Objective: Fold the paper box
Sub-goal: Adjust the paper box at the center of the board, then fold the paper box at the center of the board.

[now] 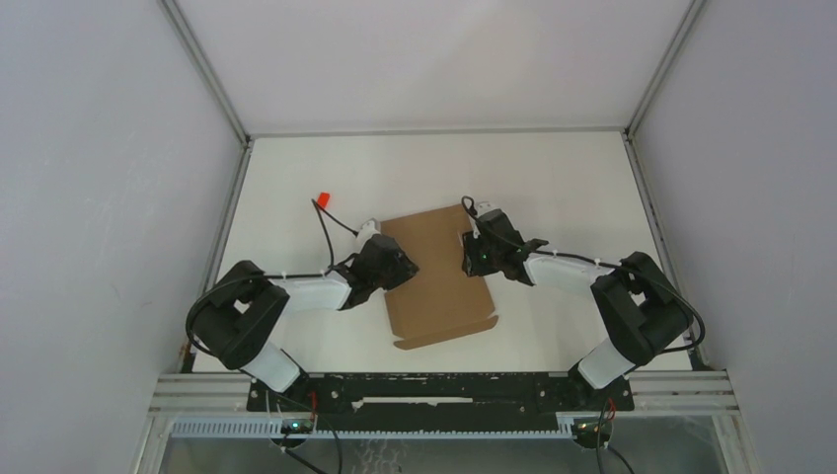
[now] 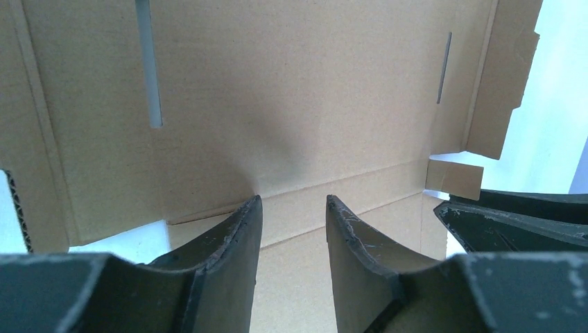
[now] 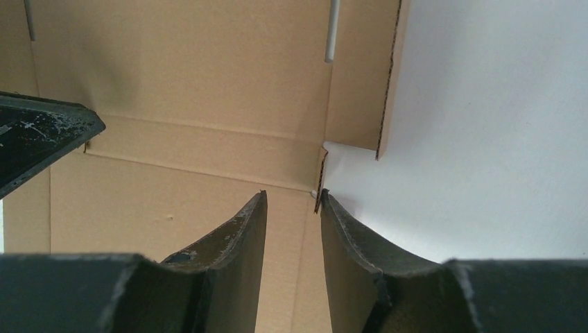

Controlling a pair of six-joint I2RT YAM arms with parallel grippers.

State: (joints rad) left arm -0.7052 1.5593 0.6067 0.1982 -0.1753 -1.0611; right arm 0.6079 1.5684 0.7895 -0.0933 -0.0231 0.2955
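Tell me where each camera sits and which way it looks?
Top camera: high behind the robot, looking down at the table and paper box; left arm and right arm show.
Left wrist camera: on the left arm, looking past the left gripper into the box.
Right wrist camera: on the right arm, looking past the right gripper at the box edge.
All share the box.

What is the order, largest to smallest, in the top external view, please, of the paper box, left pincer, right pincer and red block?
1. paper box
2. left pincer and right pincer: they look alike, unranked
3. red block
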